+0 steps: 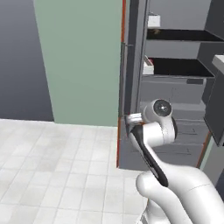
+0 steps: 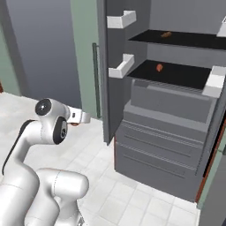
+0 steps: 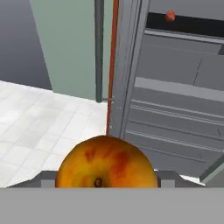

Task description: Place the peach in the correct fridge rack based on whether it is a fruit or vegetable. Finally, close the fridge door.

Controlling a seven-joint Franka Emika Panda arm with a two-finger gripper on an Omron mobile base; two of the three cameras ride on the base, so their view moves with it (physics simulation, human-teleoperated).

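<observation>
At six o'clock in the hand view, the small round orange-yellow peach [image 3: 106, 162] sits clenched in the gripper [image 3: 106, 179]. The black fridge rack [image 2: 176, 74], at one o'clock, awaits it; the dark-grey fridge door [image 2: 115, 70] stands open, unclosed.

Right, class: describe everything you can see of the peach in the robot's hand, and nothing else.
The peach is a small round fruit, orange-yellow with reddish streaks and a dark stem dimple facing the hand camera. Its skin looks smooth and slightly glossy. It sits gripped in the hand, whose grey fingers press its two sides; its lower part is cut off in that view. It is held in the air above the pale tiled floor, outside the open fridge and level with the grey drawers.
</observation>
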